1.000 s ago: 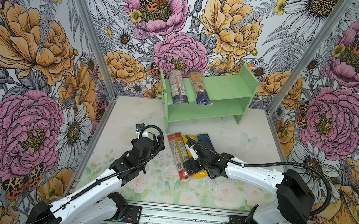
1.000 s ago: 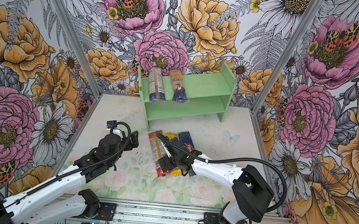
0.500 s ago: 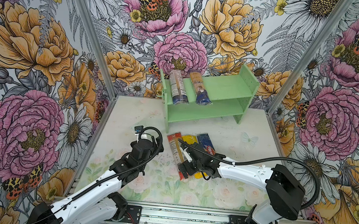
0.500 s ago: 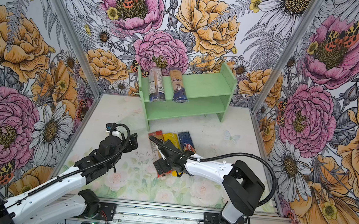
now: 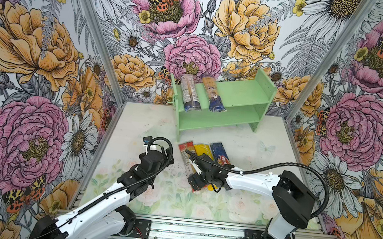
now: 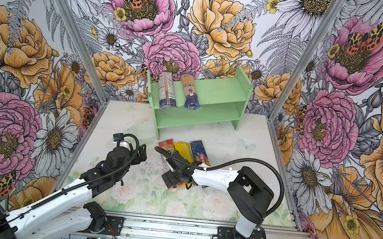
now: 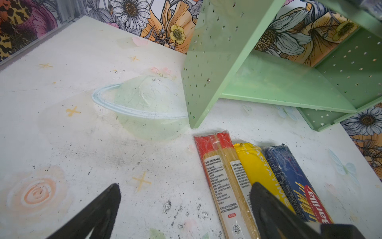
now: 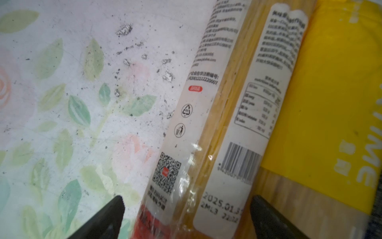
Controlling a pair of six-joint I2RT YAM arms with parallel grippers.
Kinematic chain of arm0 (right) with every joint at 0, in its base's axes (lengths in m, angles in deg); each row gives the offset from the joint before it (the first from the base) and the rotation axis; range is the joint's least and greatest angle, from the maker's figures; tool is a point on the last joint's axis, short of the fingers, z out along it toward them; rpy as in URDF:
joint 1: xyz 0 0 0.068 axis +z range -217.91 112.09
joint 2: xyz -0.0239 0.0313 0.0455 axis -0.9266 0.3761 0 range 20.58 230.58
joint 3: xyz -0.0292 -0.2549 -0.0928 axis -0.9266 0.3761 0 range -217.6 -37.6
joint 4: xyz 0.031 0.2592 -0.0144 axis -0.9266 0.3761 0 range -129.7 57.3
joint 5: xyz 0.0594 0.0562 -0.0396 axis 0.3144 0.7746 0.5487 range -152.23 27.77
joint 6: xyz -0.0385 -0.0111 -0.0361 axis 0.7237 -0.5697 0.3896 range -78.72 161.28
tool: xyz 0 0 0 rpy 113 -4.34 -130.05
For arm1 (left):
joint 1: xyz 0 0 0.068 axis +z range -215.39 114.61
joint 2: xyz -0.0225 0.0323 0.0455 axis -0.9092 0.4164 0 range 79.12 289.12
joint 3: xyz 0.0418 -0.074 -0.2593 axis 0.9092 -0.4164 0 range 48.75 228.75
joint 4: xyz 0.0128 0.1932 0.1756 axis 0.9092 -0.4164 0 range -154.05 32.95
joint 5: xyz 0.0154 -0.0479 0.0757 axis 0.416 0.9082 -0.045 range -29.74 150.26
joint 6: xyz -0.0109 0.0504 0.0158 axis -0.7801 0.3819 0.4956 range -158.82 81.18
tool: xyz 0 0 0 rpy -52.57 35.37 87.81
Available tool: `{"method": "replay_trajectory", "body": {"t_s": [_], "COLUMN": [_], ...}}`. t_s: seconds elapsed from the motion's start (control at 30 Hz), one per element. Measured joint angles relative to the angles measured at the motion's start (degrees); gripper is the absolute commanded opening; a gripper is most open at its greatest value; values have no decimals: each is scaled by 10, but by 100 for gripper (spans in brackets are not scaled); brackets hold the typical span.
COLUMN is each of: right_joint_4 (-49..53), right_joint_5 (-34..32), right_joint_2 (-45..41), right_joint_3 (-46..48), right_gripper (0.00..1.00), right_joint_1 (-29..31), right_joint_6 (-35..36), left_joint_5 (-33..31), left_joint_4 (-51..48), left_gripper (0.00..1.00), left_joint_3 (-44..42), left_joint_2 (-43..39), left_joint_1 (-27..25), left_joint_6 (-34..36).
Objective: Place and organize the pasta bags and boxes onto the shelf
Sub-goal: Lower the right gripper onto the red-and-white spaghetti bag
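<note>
The pale floral-printed worktop (image 5: 266, 162) carries a mint-green wooden two-tier shelf (image 5: 239, 94) at its rear edge. Two clear spaghetti bags with dark-blue ends (image 5: 189, 93) lie side by side on its top tier. At mid-worktop, three packs lie in a row: a red-ended clear bag (image 5: 183, 149), a yellow bag (image 5: 201, 150) and a dark blue Barilla box (image 5: 218, 152). The right gripper (image 8: 186, 207), jaws wide apart, straddles the red-ended clear bag's near end. The left gripper (image 7: 185, 186), jaws apart and empty, hangs over bare worktop just beside that bag.

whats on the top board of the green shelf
Two bags lie side by side at the left end of the shelf: a grey-labelled bag and a tan-labelled bag, dark-blue ends overhanging the front. Whatever lies beneath them is covered.
</note>
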Motion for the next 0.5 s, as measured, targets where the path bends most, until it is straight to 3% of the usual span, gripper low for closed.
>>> {"method": "replay_trajectory", "body": {"t_s": [0.5], "right_joint_4": [-23], "right_joint_5": [-7], "right_joint_2": [24], "right_joint_3": [0], "right_gripper": [95], "right_joint_1": [10], "right_joint_6": [-15], "left_joint_5": [0], "left_joint_4": [0], "left_gripper": [99], "left_joint_3": [-22], "left_joint_2": [-17], "left_joint_1": [0], "left_joint_6": [-15]}}
